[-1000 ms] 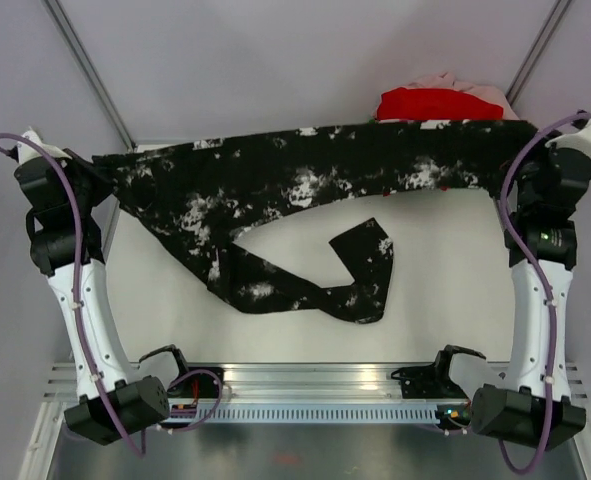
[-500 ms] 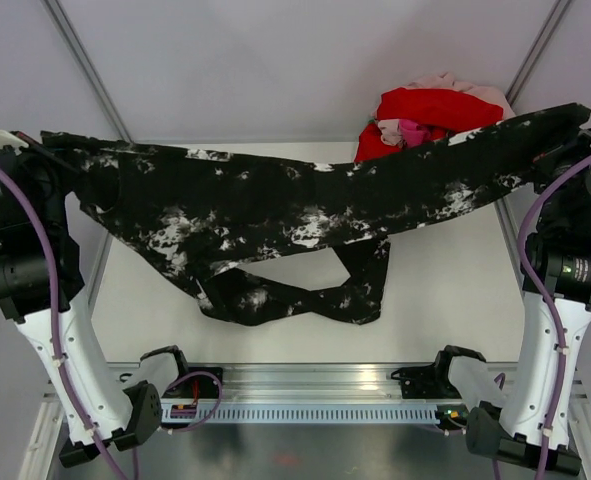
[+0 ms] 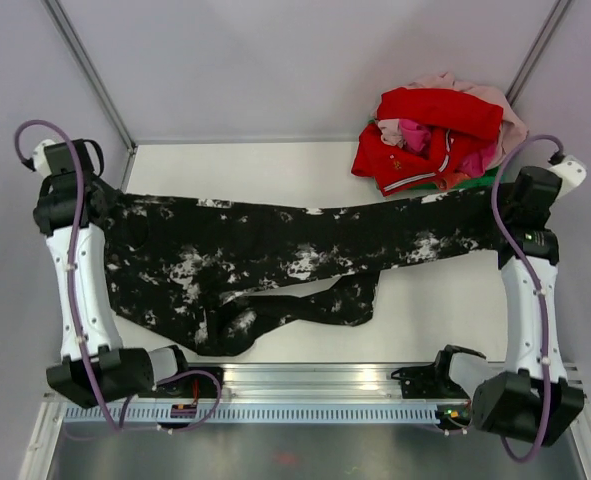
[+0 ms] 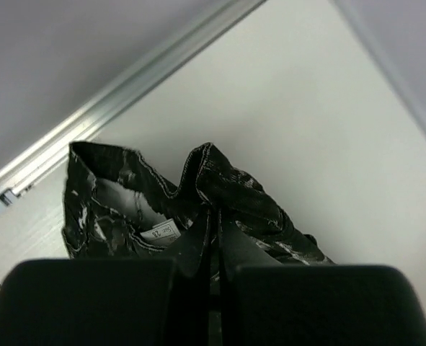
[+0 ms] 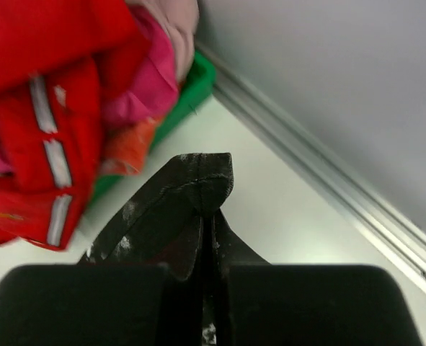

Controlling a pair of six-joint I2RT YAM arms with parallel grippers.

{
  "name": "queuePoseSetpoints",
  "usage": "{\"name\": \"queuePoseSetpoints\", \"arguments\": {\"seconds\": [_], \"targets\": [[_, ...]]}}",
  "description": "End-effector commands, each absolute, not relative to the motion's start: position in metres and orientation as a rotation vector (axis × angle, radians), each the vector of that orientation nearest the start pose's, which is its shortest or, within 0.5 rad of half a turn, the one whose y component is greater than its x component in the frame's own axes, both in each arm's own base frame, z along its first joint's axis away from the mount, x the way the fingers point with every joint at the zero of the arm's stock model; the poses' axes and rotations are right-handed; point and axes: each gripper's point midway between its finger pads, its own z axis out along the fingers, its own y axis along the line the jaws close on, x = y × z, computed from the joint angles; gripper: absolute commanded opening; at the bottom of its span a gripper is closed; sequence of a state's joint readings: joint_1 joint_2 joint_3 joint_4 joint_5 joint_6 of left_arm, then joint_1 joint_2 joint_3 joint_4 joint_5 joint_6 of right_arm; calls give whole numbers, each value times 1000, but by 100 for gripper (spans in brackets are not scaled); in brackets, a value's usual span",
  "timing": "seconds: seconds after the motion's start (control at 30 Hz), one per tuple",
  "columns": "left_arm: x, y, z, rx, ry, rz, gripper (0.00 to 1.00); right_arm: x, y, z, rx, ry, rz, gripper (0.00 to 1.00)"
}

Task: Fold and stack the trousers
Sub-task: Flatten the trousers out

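At the left edge, left gripper (image 4: 214, 245) is clamped shut on the waistband end of the trousers (image 3: 275, 235); right gripper (image 5: 207, 227) is pinched closed on a leg hem at far right. Gripping both ends pulls one leg taut above the table (image 3: 445, 300), looks like prep for folding. Other leg lies bunched toward the near edge. Hem sits just beside the red garment (image 3: 430, 125), snag risk

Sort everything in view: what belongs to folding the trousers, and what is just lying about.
Job: trousers, left gripper and right gripper, both shut on them.
Lying about: red garment, pink clothes, green item under them.
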State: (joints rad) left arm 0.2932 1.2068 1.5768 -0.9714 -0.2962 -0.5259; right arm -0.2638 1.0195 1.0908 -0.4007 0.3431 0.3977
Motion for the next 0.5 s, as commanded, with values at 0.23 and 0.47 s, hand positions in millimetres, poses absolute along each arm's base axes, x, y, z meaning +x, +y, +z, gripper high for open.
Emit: {"name": "queuePoseSetpoints", "arguments": {"seconds": [0.23,0.47], "targets": [[361,161,291,-1184,1779,188,2,360,-145,234,891,1711,-205,0],[404,175,251,-1242,1829,160,2,404,-156,217,869,1756,-208,0]]}}
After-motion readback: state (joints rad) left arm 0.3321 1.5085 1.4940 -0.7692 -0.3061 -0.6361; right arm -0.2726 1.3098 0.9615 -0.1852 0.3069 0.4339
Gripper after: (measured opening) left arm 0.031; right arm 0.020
